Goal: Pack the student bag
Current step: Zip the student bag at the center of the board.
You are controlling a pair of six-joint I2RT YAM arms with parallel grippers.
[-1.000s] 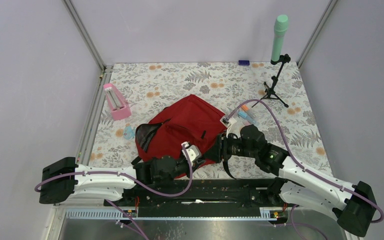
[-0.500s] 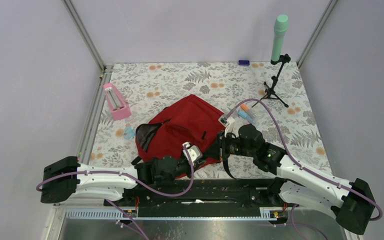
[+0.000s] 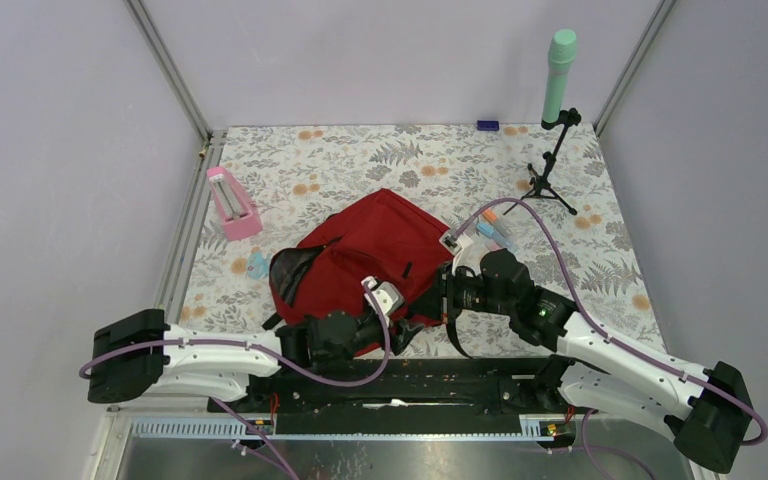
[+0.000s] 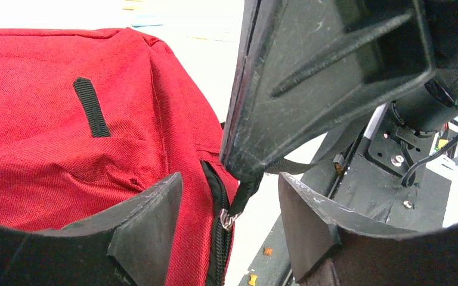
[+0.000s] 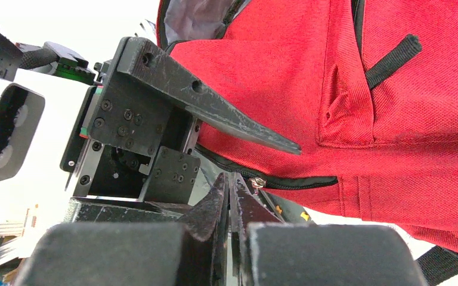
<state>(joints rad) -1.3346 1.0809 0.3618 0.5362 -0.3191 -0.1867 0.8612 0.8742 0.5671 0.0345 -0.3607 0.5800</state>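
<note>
The student bag (image 3: 370, 250), a red backpack, lies mid-table with its main opening (image 3: 295, 272) gaping to the left. At its near right corner both grippers meet at a black zipper (image 4: 217, 196). My right gripper (image 5: 229, 189) is shut on the black zipper pull tab (image 4: 244, 193), which hangs from the silver slider (image 4: 225, 219). That slider (image 5: 257, 182) sits just beside the right fingertips. My left gripper (image 4: 229, 208) stands open, one finger either side of the slider, touching nothing. From above, the two grippers show close together at the bag's edge (image 3: 430, 305).
A pink case (image 3: 232, 203) lies at the far left. Beside the bag's left side is a small blue item (image 3: 257, 265). Several pens (image 3: 495, 232) lie right of the bag. A green cylinder (image 3: 558, 75) stands on a black tripod (image 3: 550, 180) at the back right.
My left gripper has opened and let go at the zipper. My right gripper has shut on the pull tab. Both arms stayed near the bag's corner.
</note>
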